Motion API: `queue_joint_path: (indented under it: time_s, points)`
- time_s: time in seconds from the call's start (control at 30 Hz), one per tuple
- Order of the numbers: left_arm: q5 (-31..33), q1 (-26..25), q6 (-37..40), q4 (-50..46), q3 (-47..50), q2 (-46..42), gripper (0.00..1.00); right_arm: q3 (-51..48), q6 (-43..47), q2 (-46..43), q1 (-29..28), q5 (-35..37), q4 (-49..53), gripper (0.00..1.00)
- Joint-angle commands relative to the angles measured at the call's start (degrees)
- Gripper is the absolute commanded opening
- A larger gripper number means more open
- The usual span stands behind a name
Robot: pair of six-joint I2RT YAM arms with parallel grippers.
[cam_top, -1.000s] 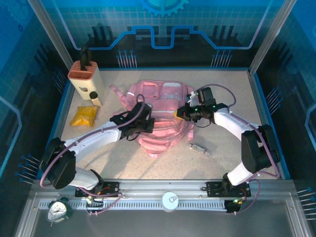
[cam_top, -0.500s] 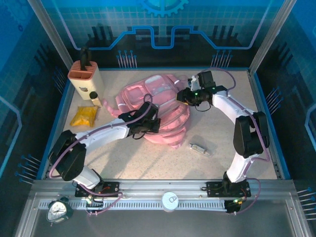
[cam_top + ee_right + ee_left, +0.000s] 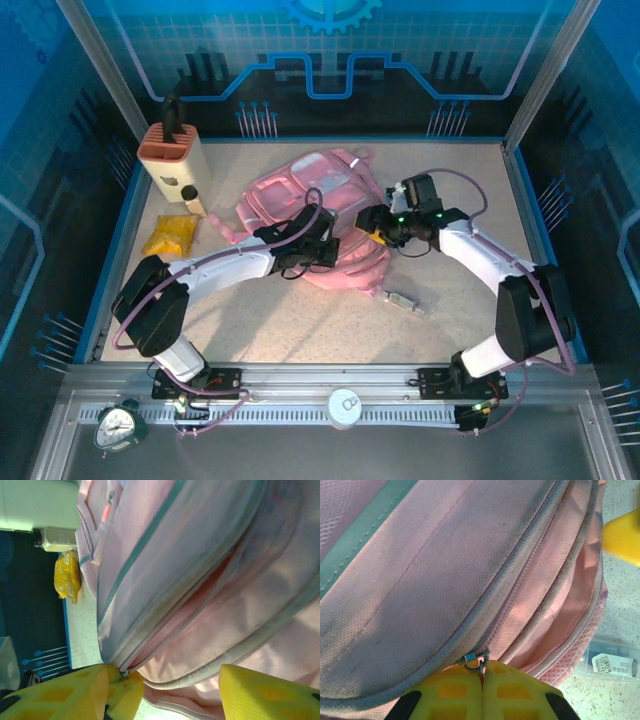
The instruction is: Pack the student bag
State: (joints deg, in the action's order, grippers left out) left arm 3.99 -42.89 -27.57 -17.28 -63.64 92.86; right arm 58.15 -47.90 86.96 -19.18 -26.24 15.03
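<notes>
On the speckled worktop [image 3: 300, 320], centre: the student bag [image 3: 280, 185] lies between the two arms.
Its far end is cut off in the wrist views; the left gripper [image 3: 482, 669] half hides the zip pull [image 3: 474, 658], yellow jaws pinched together on it; the right gripper [image 3: 162, 680] has its jaws wide astride a pink woven fold, contact unclear; glowing blue panels wall the cell; a tan knife block [image 3: 172, 150] and a yellow packet [image 3: 168, 235] sit left, a clear case [image 3: 400, 300] near the bag.
</notes>
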Motion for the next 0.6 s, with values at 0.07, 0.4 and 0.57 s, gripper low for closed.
queue_joint_path:
  time_s: [0.07,0.4,0.57]
  points:
    - [-3.55,-0.98,0.36,3.31,-2.46,0.23,0.00,0.80,-7.57,5.14,-2.23,-1.21,-9.93,0.60]
    - [-5.03,-1.07,1.82,2.33,-3.12,0.43,0.00,3.38,-5.44,9.59,-3.10,1.71,-10.21,0.46]
    - [-4.71,-1.12,4.51,-0.38,-3.67,0.10,0.00,2.65,-3.81,9.94,-2.84,4.35,-10.94,0.30]
